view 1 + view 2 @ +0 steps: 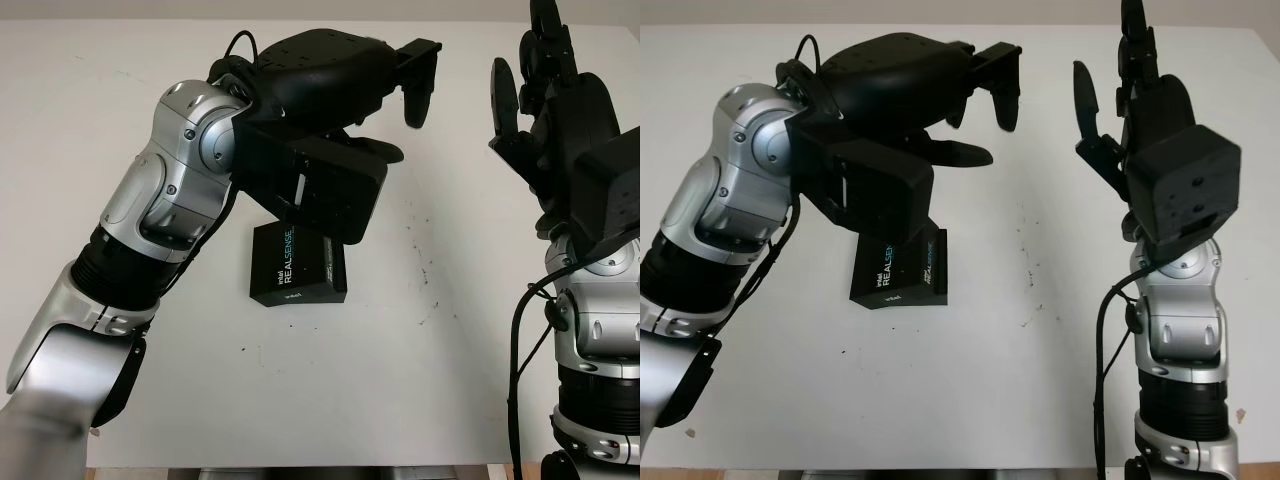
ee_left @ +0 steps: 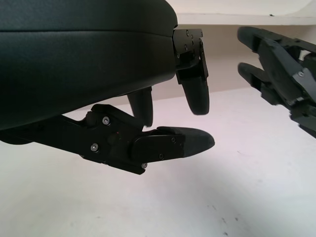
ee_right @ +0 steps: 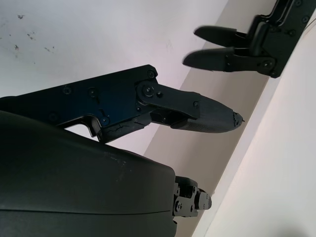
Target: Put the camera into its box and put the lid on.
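Both raised off the bench (image 1: pixel 420 380), the left robot hand (image 1: pixel 395 95) and right robot hand (image 1: pixel 1120 110) hold nothing, the left's fingers still partly curled, the right's spread. The box (image 1: pixel 297 263) (apparently lidded) lies below the left one, likely finished.

Both arms are raised over the table, left hand (image 1: pixel 400 85) partly open and right hand (image 1: pixel 535 80) open, holding nothing.

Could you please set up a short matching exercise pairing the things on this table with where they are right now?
Things:
1. box
2. left hand
3. right hand

Places or states:
a. raised at the table's far right side, open
b. lying on the white table, partly under the left forearm
c. held above the table's far middle, partly open

Pairs: 1-b, 2-c, 3-a
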You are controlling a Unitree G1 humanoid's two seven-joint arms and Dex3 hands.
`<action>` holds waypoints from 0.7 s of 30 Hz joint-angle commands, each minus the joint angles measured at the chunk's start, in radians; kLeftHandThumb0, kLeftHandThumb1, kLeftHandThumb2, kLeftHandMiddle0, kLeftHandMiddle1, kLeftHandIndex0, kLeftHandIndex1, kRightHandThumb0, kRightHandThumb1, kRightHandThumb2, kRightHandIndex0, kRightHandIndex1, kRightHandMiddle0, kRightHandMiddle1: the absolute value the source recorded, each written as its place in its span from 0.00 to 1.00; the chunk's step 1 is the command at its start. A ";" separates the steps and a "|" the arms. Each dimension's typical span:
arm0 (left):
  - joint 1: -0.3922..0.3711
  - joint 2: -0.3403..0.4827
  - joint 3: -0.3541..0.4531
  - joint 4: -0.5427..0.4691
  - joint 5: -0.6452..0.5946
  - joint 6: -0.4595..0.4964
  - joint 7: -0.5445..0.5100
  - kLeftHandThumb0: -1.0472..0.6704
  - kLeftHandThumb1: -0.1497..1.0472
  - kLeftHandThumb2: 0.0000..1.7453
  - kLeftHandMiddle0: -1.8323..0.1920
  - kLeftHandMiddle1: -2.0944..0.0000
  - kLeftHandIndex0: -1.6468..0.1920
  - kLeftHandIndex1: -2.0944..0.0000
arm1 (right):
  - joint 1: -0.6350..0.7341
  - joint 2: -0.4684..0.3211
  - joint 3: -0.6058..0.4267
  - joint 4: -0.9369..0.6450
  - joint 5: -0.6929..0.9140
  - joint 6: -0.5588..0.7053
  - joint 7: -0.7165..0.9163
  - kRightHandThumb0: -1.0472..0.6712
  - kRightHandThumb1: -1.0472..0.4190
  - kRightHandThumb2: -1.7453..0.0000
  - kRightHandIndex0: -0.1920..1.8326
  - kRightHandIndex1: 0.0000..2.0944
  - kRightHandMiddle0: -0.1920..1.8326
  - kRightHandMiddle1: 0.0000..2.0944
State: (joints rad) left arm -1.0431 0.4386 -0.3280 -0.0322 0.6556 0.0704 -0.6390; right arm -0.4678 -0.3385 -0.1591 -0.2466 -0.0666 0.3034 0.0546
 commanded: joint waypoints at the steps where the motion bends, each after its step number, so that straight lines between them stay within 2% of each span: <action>1: 0.005 0.027 0.029 -0.032 0.013 0.006 0.019 0.29 1.00 0.32 1.00 0.47 1.00 0.48 | 0.019 0.004 0.001 -0.003 -0.001 -0.021 0.000 0.19 0.00 0.63 0.07 0.04 0.07 0.05; 2: 0.008 0.033 0.041 -0.035 0.012 0.008 0.032 0.28 1.00 0.32 1.00 0.52 1.00 0.51 | 0.020 0.005 0.000 0.001 0.000 -0.027 0.000 0.19 0.00 0.63 0.07 0.04 0.07 0.05; 5: 0.021 0.034 0.098 -0.031 -0.038 0.011 0.075 0.28 1.00 0.33 1.00 0.55 1.00 0.55 | 0.020 0.016 -0.011 0.015 0.032 -0.044 0.014 0.20 0.00 0.63 0.07 0.04 0.06 0.05; 7: 0.032 0.044 0.144 -0.025 -0.093 0.009 0.089 0.28 1.00 0.31 1.00 0.71 1.00 0.67 | 0.017 0.022 -0.017 0.023 0.051 -0.051 0.020 0.21 0.00 0.63 0.05 0.03 0.05 0.05; 10: 0.078 0.051 0.225 -0.052 -0.178 0.043 0.105 0.25 1.00 0.27 0.99 0.88 1.00 0.86 | 0.010 0.028 -0.020 0.031 0.063 -0.046 0.014 0.21 0.00 0.64 0.05 0.03 0.04 0.05; 12: 0.129 0.049 0.295 -0.062 -0.282 0.055 0.102 0.19 1.00 0.23 0.99 0.94 1.00 0.93 | 0.002 0.029 -0.022 0.041 0.072 -0.047 0.017 0.21 0.00 0.64 0.04 0.02 0.03 0.05; 14: 0.171 0.051 0.342 -0.072 -0.367 0.083 0.089 0.15 1.00 0.19 0.99 0.97 1.00 0.95 | -0.003 0.028 -0.024 0.043 0.079 -0.041 0.017 0.21 0.00 0.64 0.04 0.02 0.03 0.05; 15: 0.190 0.058 0.357 -0.078 -0.401 0.094 0.078 0.12 1.00 0.12 1.00 0.99 1.00 0.98 | -0.006 0.026 -0.024 0.043 0.077 -0.035 0.014 0.21 0.00 0.63 0.04 0.02 0.03 0.05; 17: 0.241 0.096 0.383 -0.075 -0.473 0.071 0.030 0.09 0.97 0.06 1.00 1.00 1.00 0.99 | -0.013 0.020 -0.027 0.034 0.083 -0.010 0.014 0.22 0.00 0.63 0.04 0.02 0.03 0.05; 19: 0.287 0.144 0.392 -0.075 -0.519 0.044 -0.020 0.03 0.95 0.04 1.00 1.00 1.00 1.00 | -0.019 0.010 -0.032 0.035 0.090 -0.002 0.024 0.21 0.00 0.63 0.03 0.02 0.02 0.05; 21: 0.321 0.183 0.396 -0.095 -0.559 0.057 -0.065 0.02 0.95 0.03 1.00 1.00 1.00 1.00 | -0.023 0.001 -0.035 0.039 0.091 -0.005 0.032 0.21 0.00 0.62 0.02 0.02 0.01 0.04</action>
State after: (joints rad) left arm -0.7387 0.5952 0.0542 -0.0968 0.1161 0.1267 -0.6865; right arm -0.4796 -0.3220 -0.1829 -0.1983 0.0211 0.2978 0.0835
